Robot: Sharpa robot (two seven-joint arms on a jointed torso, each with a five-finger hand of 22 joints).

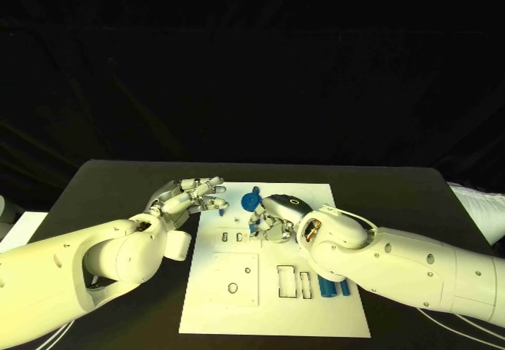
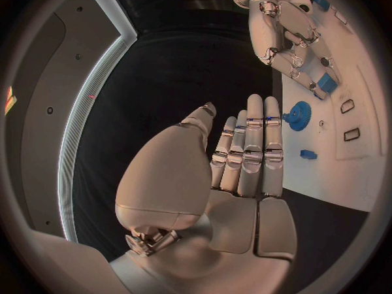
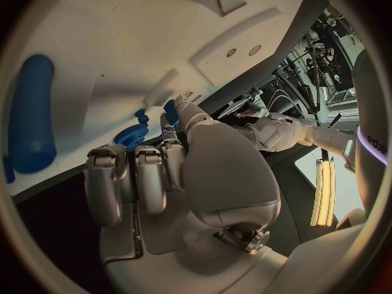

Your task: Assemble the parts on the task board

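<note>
1. The task board (image 1: 276, 292) lies in the middle of the black table (image 1: 400, 189), and every place below is given from it. Its near half shows bare outlined slots, so the assembly seems, as a judgement, at an early stage.

2. The right hand (image 1: 276, 216) is over the far half of the board, fingers curled downward above the surface. The left wrist view shows a small blue part (image 2: 326, 83) at its fingertips (image 2: 314, 78). Whether it truly pinches that part or only touches it cannot be told.

3. The blue gear (image 1: 250, 198) stands at the far end of the board, just beside the right hand on its left-arm side. Another small blue piece (image 2: 308, 154) lies on the board nearer the left hand.

4. The left hand (image 1: 195, 195) hovers at the board's left edge near the far corner. Its fingers are straight and side by side, and it holds nothing.

5. 2 blue pegs (image 1: 335, 286) lie on the board's right side, close against the right arm (image 1: 421, 270).

6. The step in hand appears to be the placing or seating of the small blue part next to the gear.

7. The next move likely calls for fine alignment of that part over its seat, then a steady press straight down. The left hand could steady the board edge.
</note>
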